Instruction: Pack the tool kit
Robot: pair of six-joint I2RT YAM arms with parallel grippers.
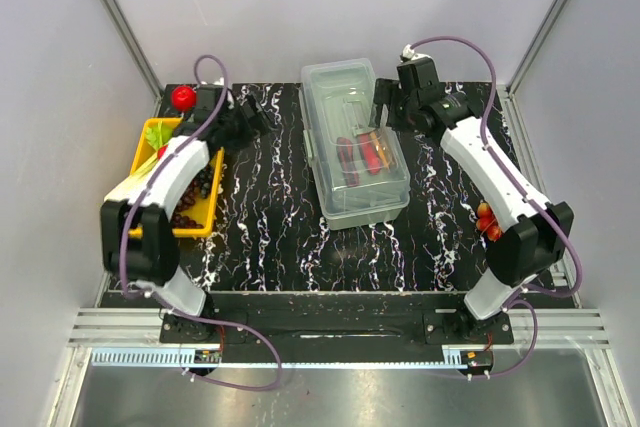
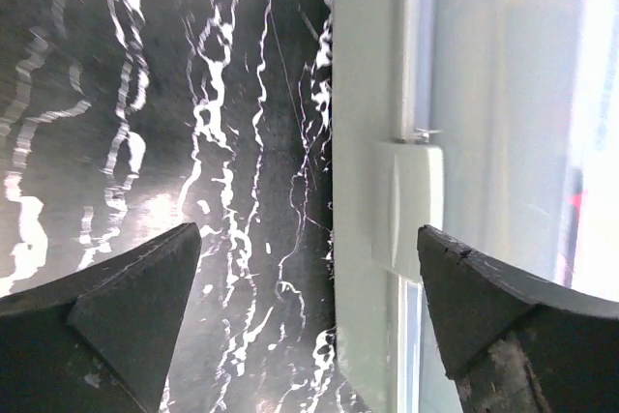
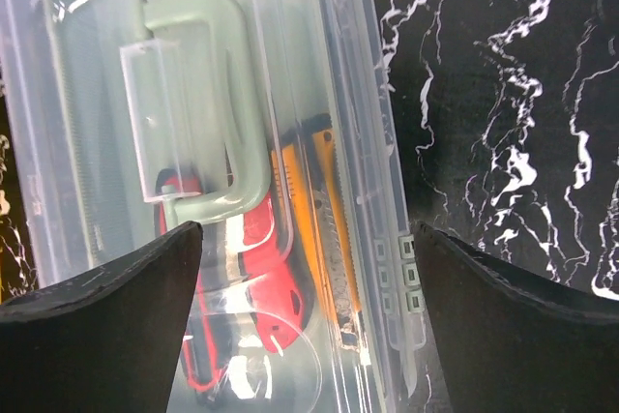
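Note:
A clear plastic tool box (image 1: 355, 142) with its lid down stands in the middle of the black marbled table. Through the lid I see red-handled tools (image 1: 348, 159) and an orange utility knife (image 3: 324, 229) beside them (image 3: 266, 278), under the pale green carry handle (image 3: 208, 113). My left gripper (image 1: 250, 117) is open and empty just left of the box; its view shows the box's side wall and a latch (image 2: 406, 205) between the fingers (image 2: 308, 239). My right gripper (image 1: 385, 107) is open and empty over the box's far right edge (image 3: 308, 234).
A yellow tray (image 1: 140, 152) at the left holds a green item (image 1: 157, 137) and dark pieces (image 1: 195, 197). A red ball (image 1: 183, 97) sits behind it. Small red and orange objects (image 1: 488, 219) lie at the right edge by the right arm.

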